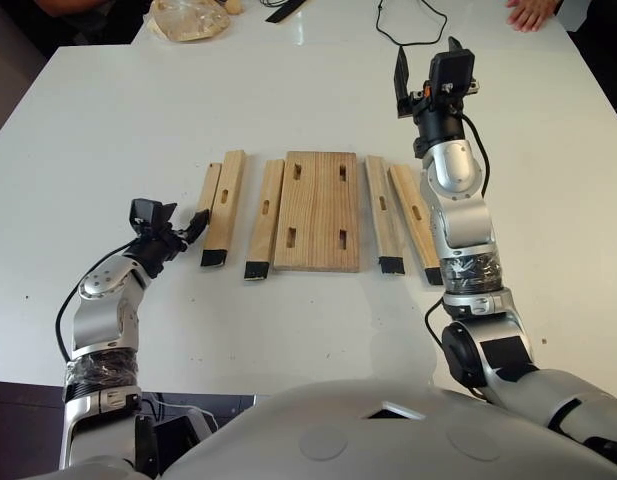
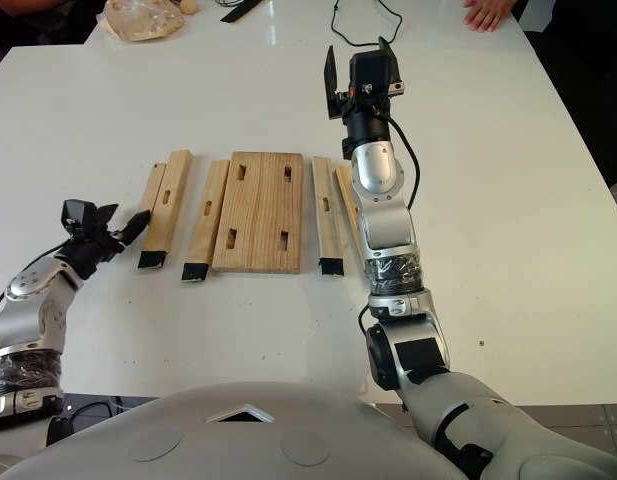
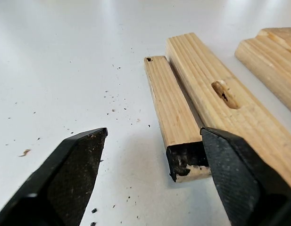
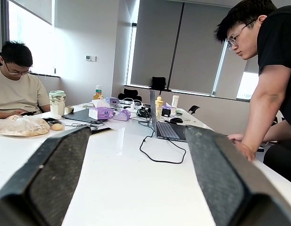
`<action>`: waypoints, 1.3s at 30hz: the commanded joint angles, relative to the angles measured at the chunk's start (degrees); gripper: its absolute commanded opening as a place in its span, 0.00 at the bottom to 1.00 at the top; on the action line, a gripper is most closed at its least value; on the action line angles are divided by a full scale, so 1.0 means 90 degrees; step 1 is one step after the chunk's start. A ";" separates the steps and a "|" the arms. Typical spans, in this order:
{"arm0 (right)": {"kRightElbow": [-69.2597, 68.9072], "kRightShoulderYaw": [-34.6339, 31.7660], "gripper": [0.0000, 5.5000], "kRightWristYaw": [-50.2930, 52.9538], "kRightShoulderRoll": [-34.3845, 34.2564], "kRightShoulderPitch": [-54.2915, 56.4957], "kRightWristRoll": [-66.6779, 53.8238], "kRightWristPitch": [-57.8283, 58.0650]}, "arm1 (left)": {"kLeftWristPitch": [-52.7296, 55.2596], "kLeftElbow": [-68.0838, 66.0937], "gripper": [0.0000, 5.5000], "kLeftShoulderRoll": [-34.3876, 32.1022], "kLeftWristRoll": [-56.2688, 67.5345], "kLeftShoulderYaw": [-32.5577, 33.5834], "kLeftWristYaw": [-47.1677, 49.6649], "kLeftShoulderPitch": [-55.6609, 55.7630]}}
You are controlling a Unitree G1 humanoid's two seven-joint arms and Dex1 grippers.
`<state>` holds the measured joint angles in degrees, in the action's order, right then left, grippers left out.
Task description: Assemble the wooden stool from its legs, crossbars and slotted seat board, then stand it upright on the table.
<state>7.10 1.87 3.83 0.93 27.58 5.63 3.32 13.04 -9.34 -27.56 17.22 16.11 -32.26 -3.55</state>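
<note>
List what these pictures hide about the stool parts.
Rightmost leg: right eye view, mostly behind the right arm.
Slotted leg: left wrist view, near end behind a finger of the left gripper.
Next piece over: left wrist view, cut off by the frame edge.
Seat board: underside faces the table in both eye views.

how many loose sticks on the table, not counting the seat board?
5. Left of the seat board: thin stick, wide stick beside it, third stick nearest the board. Right of it: inner stick and outer stick, partly behind the right arm, which may hide more.
</note>
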 commanded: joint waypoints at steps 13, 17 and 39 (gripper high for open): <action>-0.0028 -0.0074 0.66 0.0079 0.0033 -0.0134 0.0002 0.0012 | 0.0446 0.0250 0.66 0.0074 -0.0184 -0.0368 0.0166 -0.0219; -0.0015 -0.0083 0.66 0.0097 0.0026 -0.0125 0.0006 0.0006 | 0.0788 0.0072 0.58 0.0143 -0.0278 -0.0439 0.0516 -0.0099; -0.0030 -0.0278 0.66 -0.0496 0.0126 0.0164 -0.0560 0.0176 | 0.0943 0.0554 0.24 0.0152 0.0879 0.0364 0.0739 0.1374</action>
<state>7.76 0.39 3.03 1.38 26.65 4.43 2.79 20.99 -7.49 -26.15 18.87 14.65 -25.39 0.69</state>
